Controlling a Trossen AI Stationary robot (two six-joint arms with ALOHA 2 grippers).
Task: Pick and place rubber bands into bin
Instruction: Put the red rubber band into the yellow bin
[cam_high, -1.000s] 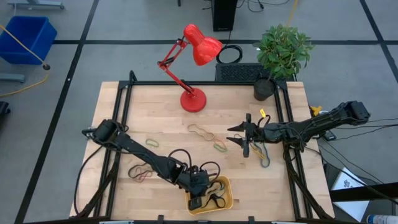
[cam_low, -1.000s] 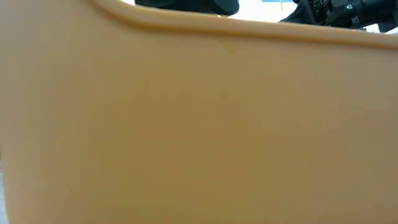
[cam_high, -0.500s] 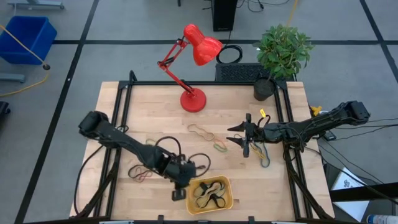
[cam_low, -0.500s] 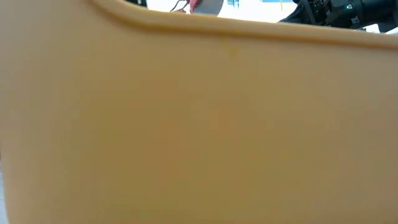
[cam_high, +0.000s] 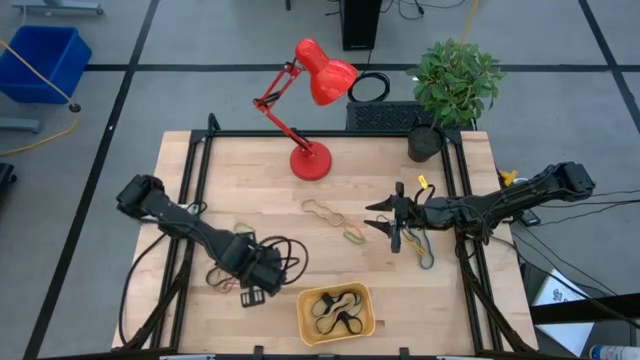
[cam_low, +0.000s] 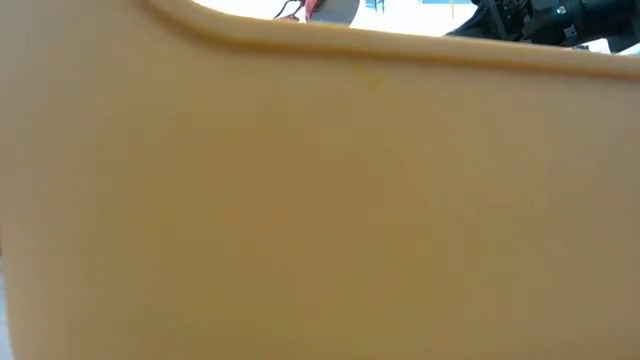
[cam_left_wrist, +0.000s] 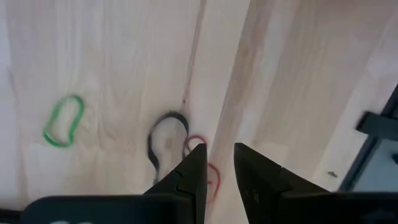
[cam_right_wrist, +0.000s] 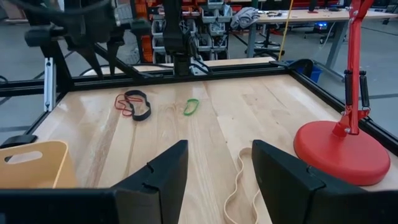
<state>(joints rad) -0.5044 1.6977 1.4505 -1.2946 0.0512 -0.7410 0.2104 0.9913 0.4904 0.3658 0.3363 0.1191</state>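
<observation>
No writing shows. The bin (cam_high: 336, 312) lies long side left-right, bands (cam_high: 335, 310) inside. Left end effector (cam_high: 252, 297) slightly spread, empty, over tabletop (cam_high: 380, 280); right end effector (cam_high: 396, 230) partly spread.

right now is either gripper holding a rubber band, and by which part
Nothing is held. The left gripper hangs with empty jaws above a black band and a red band; the right gripper is open and empty.
</observation>
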